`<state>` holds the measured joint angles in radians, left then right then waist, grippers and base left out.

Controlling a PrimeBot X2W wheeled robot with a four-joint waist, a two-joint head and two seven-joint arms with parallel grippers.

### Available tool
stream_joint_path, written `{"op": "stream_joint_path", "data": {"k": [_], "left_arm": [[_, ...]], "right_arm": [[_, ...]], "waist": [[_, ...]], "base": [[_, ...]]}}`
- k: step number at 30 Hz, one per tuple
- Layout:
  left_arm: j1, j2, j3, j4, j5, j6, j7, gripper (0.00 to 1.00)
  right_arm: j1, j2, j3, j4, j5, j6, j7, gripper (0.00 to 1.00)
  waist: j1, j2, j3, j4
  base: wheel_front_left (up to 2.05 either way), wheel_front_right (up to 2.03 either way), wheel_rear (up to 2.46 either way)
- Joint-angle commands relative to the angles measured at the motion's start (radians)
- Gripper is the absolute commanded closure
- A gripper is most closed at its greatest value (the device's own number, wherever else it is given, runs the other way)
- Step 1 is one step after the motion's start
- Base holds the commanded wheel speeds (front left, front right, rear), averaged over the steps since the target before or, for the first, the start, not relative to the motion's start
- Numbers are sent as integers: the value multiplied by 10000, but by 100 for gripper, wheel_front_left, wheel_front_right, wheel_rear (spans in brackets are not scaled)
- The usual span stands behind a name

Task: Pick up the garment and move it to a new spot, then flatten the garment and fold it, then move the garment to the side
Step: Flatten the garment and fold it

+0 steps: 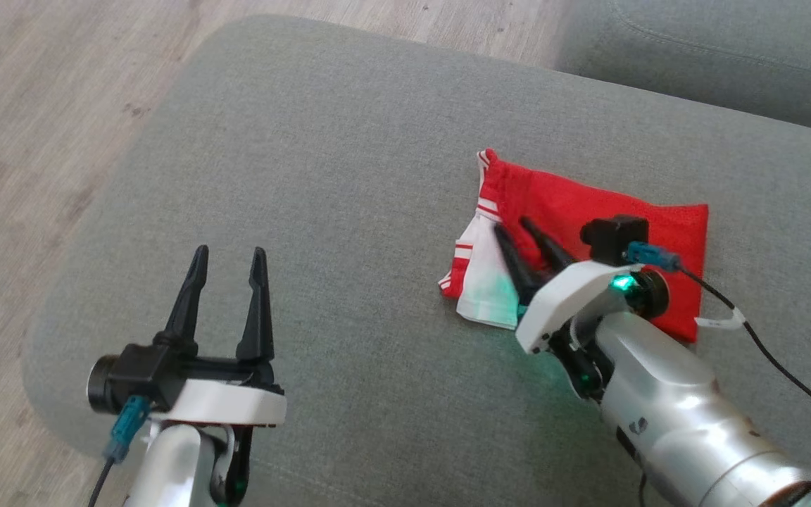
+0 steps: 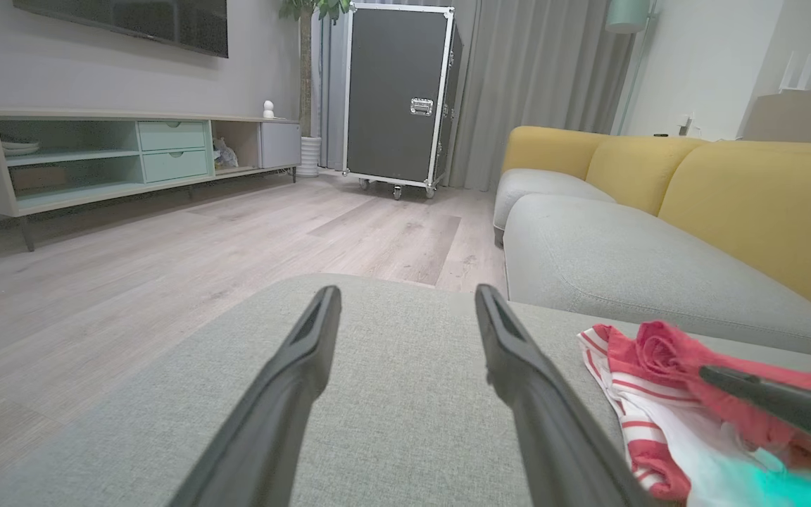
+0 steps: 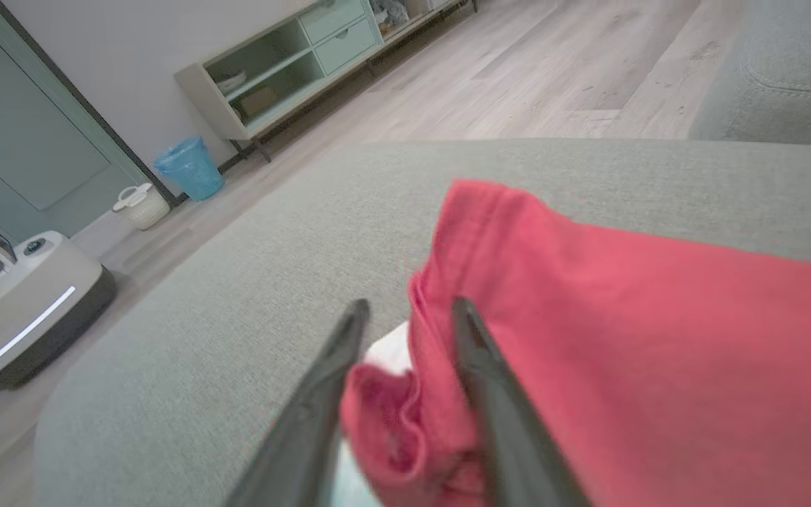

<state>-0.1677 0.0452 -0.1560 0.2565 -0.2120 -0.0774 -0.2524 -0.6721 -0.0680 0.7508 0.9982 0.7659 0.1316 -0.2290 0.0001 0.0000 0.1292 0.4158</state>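
head view: your red garment [image 1: 581,204], white striped edge, lies flat on the grey woven cushion [image 1: 349,141] under the right tool [image 1: 510,224]. left wrist view: left tool [image 2: 407,291] gapes wide, garment [image 2: 659,345] off to its side. right wrist view: right tool [image 3: 411,303] half parted, a bunched red fold between.

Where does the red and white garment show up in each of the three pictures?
Head view: garment right of centre, on the grey cushion.
Left wrist view: lower right corner.
Right wrist view: centre to lower right.
Shared landmark: the grey cushion beneath it.
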Motion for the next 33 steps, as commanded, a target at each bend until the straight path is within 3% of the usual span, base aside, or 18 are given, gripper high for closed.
{"op": "stream_joint_path", "data": {"k": [1, 6, 10, 17, 18, 23, 33], "left_arm": [[-433, 51, 286, -250, -63, 85, -93, 0], [-433, 51, 439, -297, -54, 118, -93, 0], [-420, 51, 725, -584, 14, 64, -93, 0], [-312, 51, 975, -873, 131, 61, -93, 0], [-312, 51, 975, -873, 131, 61, -93, 0], [-154, 51, 1125, -889, 223, 11, -93, 0], [170, 51, 1328, -786, 180, 2, -93, 0]], "right_arm": [[-319, 177, 243, -399, 235, -9, -145, 0], [-629, 177, 611, -742, 746, -9, -277, 0], [-1133, 177, -13, -705, 426, -9, -319, 0], [-1182, 80, -2799, -1144, -2679, -9, -325, 0], [-1182, 80, -2799, -1144, -2679, -9, -325, 0], [-55, -247, -4768, -2254, -4653, -9, -326, 0], [2384, -175, -6727, -4627, -7018, -9, -326, 0]], "waist": [[-1, 0, -5, -51], [-1, 0, -54, -483], [-1, 0, -115, -1067], [-1, 0, -324, -2086], [-1, 0, -324, -2086], [-1, 0, -609, -2726], [-1, 0, -870, -3758]], "base": [[0, 0, 0], [0, 0, 0], [0, 0, 0], [0, 0, 0], [0, 0, 0], [0, 0, 0], [0, 0, 0]]}}
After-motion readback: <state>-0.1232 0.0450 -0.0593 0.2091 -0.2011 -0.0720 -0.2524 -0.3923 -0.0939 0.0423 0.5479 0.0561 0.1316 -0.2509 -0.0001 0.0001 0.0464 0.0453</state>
